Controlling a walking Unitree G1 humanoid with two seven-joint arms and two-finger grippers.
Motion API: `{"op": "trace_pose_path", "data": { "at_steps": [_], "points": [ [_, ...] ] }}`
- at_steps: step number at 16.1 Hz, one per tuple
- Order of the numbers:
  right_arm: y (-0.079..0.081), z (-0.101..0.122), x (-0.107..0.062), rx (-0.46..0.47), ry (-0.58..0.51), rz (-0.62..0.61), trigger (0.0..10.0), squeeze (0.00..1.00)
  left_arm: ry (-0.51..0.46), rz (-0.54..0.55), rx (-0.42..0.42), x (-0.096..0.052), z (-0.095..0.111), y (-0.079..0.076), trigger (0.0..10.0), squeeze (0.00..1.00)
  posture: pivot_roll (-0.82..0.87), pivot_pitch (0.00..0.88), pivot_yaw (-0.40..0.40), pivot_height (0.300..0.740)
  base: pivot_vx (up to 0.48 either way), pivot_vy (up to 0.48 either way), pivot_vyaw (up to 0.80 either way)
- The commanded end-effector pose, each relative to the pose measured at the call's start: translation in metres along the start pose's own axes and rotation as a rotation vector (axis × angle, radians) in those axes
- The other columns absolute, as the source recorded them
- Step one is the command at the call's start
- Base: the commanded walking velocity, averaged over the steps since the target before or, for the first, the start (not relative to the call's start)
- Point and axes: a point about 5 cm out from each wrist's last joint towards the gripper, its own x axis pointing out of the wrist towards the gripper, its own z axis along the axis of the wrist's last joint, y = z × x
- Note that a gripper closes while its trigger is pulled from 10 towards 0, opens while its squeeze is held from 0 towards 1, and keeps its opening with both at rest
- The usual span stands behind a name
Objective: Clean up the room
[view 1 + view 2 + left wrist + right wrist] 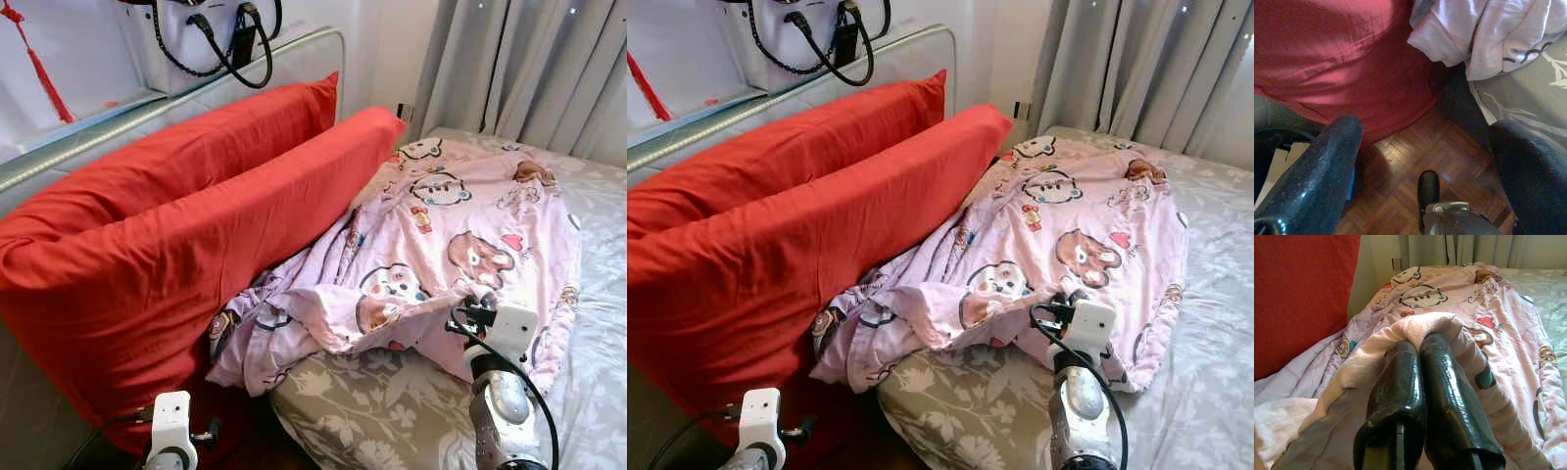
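Down low and closest to my eyes, my two arms poke up. From my head, my right pincer (pixel 477 311) sits at the near edge of the pink blanket (pixel 460 215), which lies crumpled on the bed (pixel 392 406) next to two big red pillows (pixel 196 245). My left pincer (pixel 211 433) hangs low beside the bed, by the bottom of the front pillow. A white bag (pixel 196 34) sits on the shelf behind the pillows, and grey curtains (pixel 529 69) hang at the far side.

My left wrist looks down at the brown wood floor (pixel 1400 166). My left fingers (pixel 1327 166) are spread wide with nothing between them. I can see the red pillow and a corner of the blanket hanging over the bed's side.

My right wrist shows what my head cannot. My two right fingers (pixel 1400 382) are pressed tight together, and a fold of the blanket is pinched at their tips.

I think my job now is to pull the blanket flat. I should keep my squeeze firm, lift the fold a little, and pull slowly toward the bed's edge so it does not slip out. I should watch that it does not drag the pillows along.
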Motion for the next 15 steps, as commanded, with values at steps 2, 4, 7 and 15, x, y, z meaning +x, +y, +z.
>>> {"op": "trace_pose_path", "data": {
  "at_steps": [2, 4, 7, 15],
  "points": [
    [0.001, 0.005, 0.001, -0.005, -0.021, 0.007, 10.0, 0.00, 0.025, 0.000, 0.007, -0.001, -0.005, 0.003, 10.0, 0.00, 0.01, 0.000, 0.015, 0.740, -0.270, 0.000, 0.00],
    [0.001, 0.005, 0.001, -0.006, -0.021, 0.007, 10.0, 0.00, 0.026, -0.001, 0.007, -0.001, -0.005, 0.003, 10.0, 0.00, 0.01, 0.000, 0.013, 0.740, -0.274, 0.000, 0.00],
    [0.000, 0.006, 0.001, -0.013, -0.023, 0.008, 10.0, 0.00, 0.027, 0.000, 0.006, -0.001, -0.005, 0.003, 10.0, 0.00, 0.01, 0.000, 0.012, 0.740, -0.281, 0.000, 0.00],
    [-0.009, 0.013, 0.002, -0.048, -0.059, -0.043, 10.0, 0.00, 0.031, 0.002, 0.001, -0.001, -0.006, 0.003, 10.0, 0.00, 0.01, 0.000, 0.009, 0.740, -0.279, 0.000, 0.00]
  ]
}}
